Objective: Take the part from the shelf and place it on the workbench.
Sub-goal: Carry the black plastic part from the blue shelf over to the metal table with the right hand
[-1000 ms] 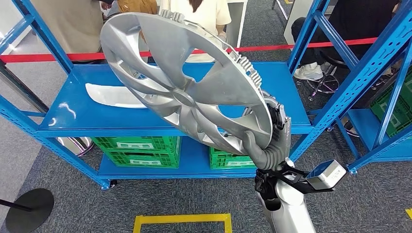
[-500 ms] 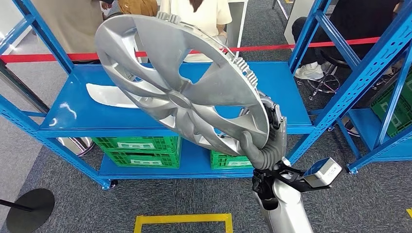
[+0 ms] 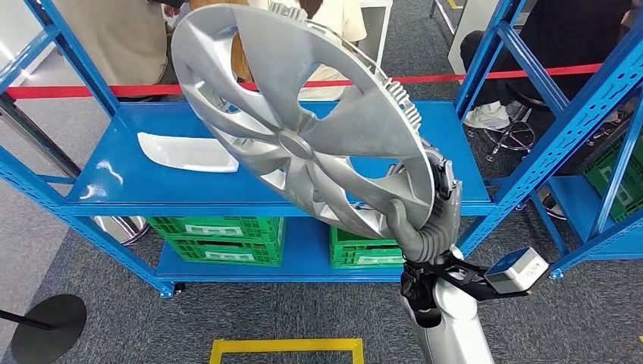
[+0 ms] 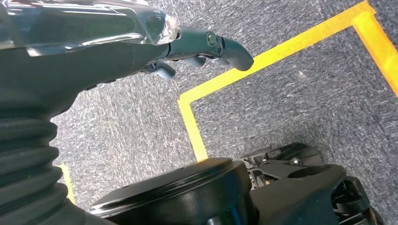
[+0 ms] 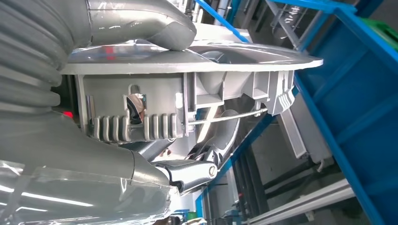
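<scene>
A: How many wheel covers appear?
B: One silver wheel cover (image 3: 303, 129), and one white curved part (image 3: 187, 152) lying on the shelf.

A: And the crates?
B: Three green crates on the lower shelf: two stacked (image 3: 216, 238) and one beside them (image 3: 360, 249). More green crates (image 3: 616, 171) sit in the neighbouring rack; their number cannot be told.

A: Anything else?
B: One red barrier tape (image 3: 83, 90), one round black stand base (image 3: 45, 327).

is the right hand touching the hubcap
Touching: the right wrist view shows the right hand clamping the hubcap rim, thumb on its face.
</scene>
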